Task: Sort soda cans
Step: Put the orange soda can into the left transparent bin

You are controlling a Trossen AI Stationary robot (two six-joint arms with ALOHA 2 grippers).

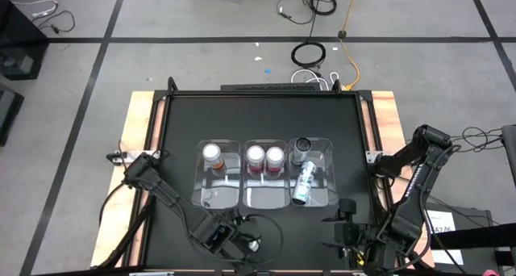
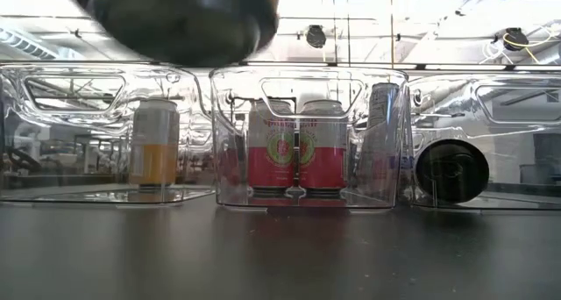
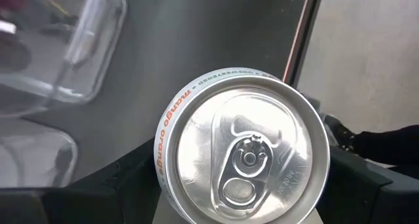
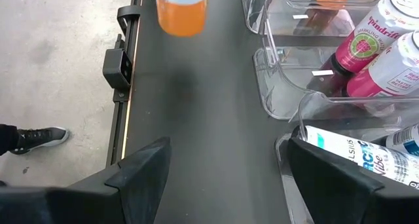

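Nearest, at the bottom edge of the high view, the left gripper (image 1: 250, 244) is clamped on the held can (image 3: 243, 149), one finger on each side of its wall. The right wrist view shows this can at its top edge, clear of the table (image 4: 196, 119) with a faint shadow beneath. It is orange-sided with a silvery top, pull-tab and "mango orange" lettering round the rim.

It is probably light, and stiff only up to a point: thin metal that dents under a hard squeeze, smooth enough to slip. A hold across the mid-wall, upright, looks safest, with pressure kept modest. Whether it is full cannot be told.

Beside it, lower right in the high view, the right gripper (image 4: 229, 145) waits with its fingers wide apart and nothing between them.

Farther up, mid-frame, stand three clear bins. The left bin (image 1: 199, 175) has one upright orange can (image 1: 211, 153). The middle bin (image 1: 244, 179) has two red cans (image 1: 265, 156) side by side. The right bin (image 1: 330, 175) has an upright grey can (image 1: 303, 146) and a lying can (image 1: 306, 181) in front of it.

By colour, the held can likely belongs in the left bin.
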